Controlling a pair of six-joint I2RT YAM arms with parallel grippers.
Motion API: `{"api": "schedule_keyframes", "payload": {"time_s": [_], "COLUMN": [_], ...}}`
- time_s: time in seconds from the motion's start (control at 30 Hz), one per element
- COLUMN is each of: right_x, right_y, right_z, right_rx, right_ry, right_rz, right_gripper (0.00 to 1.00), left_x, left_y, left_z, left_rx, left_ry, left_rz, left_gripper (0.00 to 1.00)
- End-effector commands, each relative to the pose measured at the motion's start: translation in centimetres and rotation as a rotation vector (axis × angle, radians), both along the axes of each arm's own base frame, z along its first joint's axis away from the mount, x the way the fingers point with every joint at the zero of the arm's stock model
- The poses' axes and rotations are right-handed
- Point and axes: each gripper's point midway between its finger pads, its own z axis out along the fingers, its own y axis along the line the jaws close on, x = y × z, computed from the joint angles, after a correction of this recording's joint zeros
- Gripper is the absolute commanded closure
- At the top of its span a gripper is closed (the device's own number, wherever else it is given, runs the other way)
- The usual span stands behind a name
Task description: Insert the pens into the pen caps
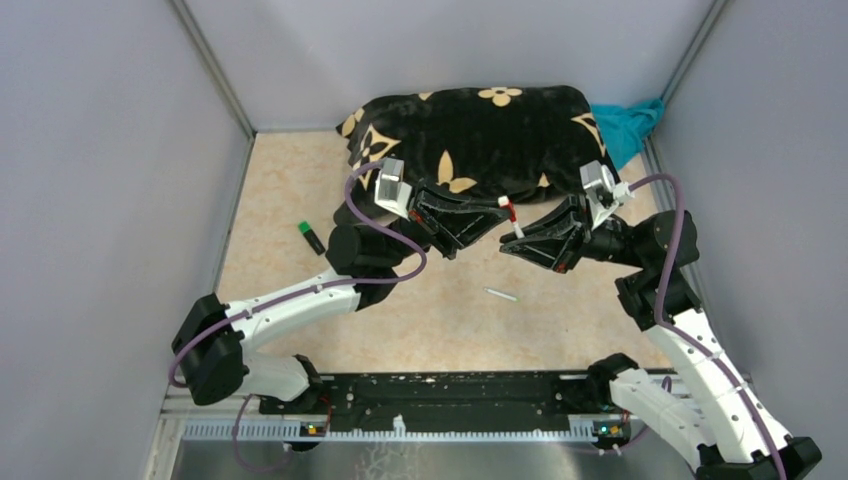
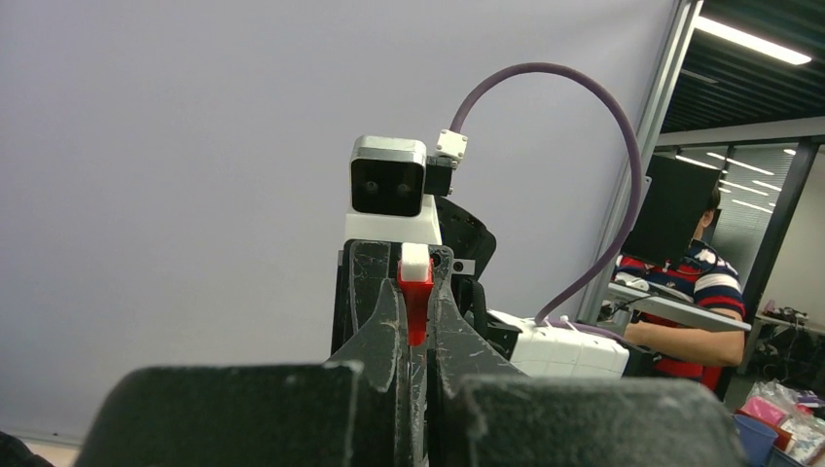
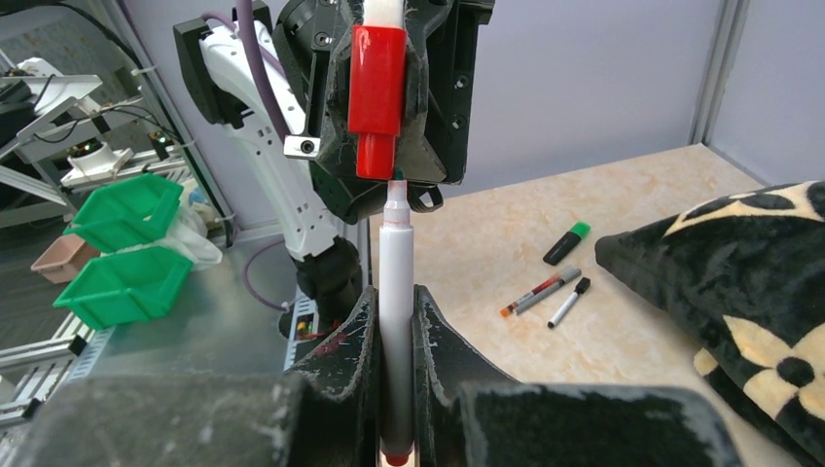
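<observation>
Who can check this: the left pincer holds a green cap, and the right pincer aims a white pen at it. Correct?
No: the cap in the left pincer is red, not green, as the right wrist view shows. The right pincer does aim a white pen at it.

The beige marbled table [image 1: 290, 180] carried a black flowered cushion [image 1: 480, 130] at the back, 1 green-ended marker [image 1: 312, 237] left, and 1 white pen [image 1: 501, 294] near the middle.

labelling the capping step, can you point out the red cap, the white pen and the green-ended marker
red cap [image 3: 377, 83], right wrist view, middle of its wide body
white pen [image 3: 396, 263], right wrist view, upper barrel below the tip
marker [image 3: 561, 248], right wrist view, its black body
</observation>
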Motion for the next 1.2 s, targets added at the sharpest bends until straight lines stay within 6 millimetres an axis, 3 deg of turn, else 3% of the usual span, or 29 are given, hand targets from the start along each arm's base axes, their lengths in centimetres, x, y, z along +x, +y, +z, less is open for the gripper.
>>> {"api": "schedule_keyframes", "payload": {"time_s": [0.0,0.27,0.7,1.17], "right_x": [-1.0,-1.3,-1.2,-1.0], "right_y": [-0.1,-0.3,-0.3,-0.1], "right_z": [2.7,2.4,3.7,3.0], "right_rx": [0.039,0.022,0.045,0.037], "right_ry": [-0.084,-0.086,-0.102,-0.073], "right_rz": [0.01,0.01,0.004,0.01], "right_gripper": [1.0,1.0,1.0,1.0], "left_x": [-0.7,-0.6,-0.8,-1.2], "left_y": [0.9,1.4,1.2,1.1], "left_z": [2.1,2.3,1.9,2.2], "left_rx": [-0.072,-0.098,-0.083,-0.09], "left_ry": [-0.058,-0.054,-0.037,-0.037], "left_rz": [0.014,0.034,0.007,-0.028], "left_gripper": [1.0,1.0,1.0,1.0]}}
